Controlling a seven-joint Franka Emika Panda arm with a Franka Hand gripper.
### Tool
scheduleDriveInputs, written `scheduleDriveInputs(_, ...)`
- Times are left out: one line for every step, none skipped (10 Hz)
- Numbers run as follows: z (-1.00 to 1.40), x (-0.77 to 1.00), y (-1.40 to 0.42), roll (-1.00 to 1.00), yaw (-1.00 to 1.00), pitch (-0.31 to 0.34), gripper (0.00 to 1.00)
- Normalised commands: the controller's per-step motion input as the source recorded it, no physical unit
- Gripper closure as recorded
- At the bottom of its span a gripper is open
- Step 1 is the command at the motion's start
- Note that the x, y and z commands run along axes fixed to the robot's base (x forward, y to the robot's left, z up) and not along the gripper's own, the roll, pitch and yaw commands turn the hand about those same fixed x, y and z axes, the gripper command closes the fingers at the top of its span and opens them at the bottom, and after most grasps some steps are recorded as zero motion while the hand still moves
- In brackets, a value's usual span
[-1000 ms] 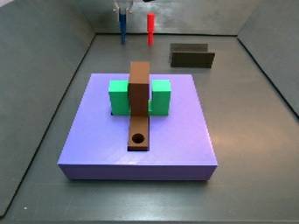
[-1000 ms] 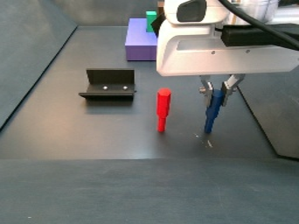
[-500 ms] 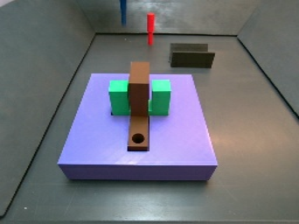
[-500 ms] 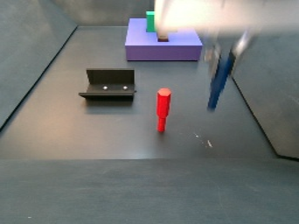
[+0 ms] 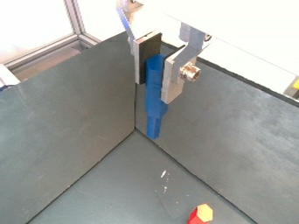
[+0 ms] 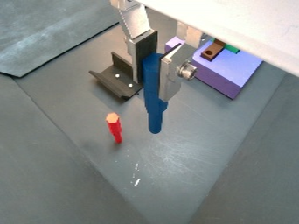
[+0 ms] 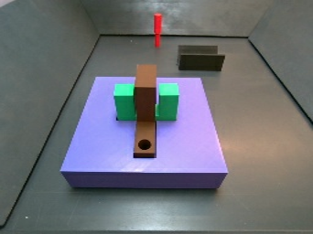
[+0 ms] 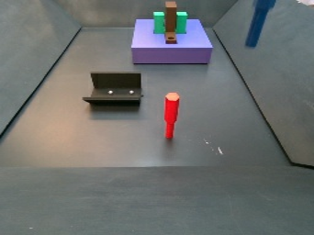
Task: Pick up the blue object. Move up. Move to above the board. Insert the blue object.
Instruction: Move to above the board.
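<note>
Between the fingers (image 6: 143,45) of my gripper (image 6: 156,68) I see the blue object (image 6: 153,92), clamped upright with its lower end hanging free well above the floor; both wrist views show the silver plates pressed against it (image 5: 153,96). In a side view only the peg's lower part (image 8: 259,24) shows at the top edge. Below the gripper and off to one side stands the red peg (image 6: 114,128), upright on the floor, with the fixture (image 6: 121,73) just beyond it. Farther off lies the purple slab (image 7: 146,137), carrying the green block (image 7: 126,101) and the board (image 7: 145,110), whose hole (image 7: 145,144) sits near one end.
</note>
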Motion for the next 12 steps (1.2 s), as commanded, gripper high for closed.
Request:
scheduleDriveInputs(0.14, 0.29, -1.4, -0.03, 0.03, 0.059, 1.0)
scheduleDriveInputs(0.12, 0.28, -1.4, -0.02, 0.04, 0.054, 1.0)
scheduleDriveInputs(0.12, 0.28, -1.4, 0.03, 0.04, 0.041, 1.0)
scheduleDriveInputs(0.12, 0.28, -1.4, -0.04, 0.02, 0.014, 1.0)
scheduleDriveInputs(0.13, 0.28, -1.4, -0.01, 0.01, 0.019, 1.0)
scheduleDriveInputs(0.13, 0.28, -1.4, -0.02, 0.01, 0.039, 1.0)
scheduleDriveInputs(0.14, 0.29, -1.4, -0.04, 0.01, 0.051, 1.0)
scheduleDriveInputs(0.13, 0.31, -1.4, 0.0, 0.01, 0.087, 1.0)
scheduleDriveInputs(0.14, 0.33, -1.4, -0.01, 0.01, 0.109, 1.0)
scheduleDriveInputs(0.14, 0.34, -1.4, 0.0, 0.01, 0.135, 1.0)
scheduleDriveInputs(0.15, 0.36, -1.4, -0.01, 0.01, 0.146, 1.0)
scheduleDriveInputs(0.16, 0.39, -1.4, 0.01, 0.01, 0.16, 1.0)
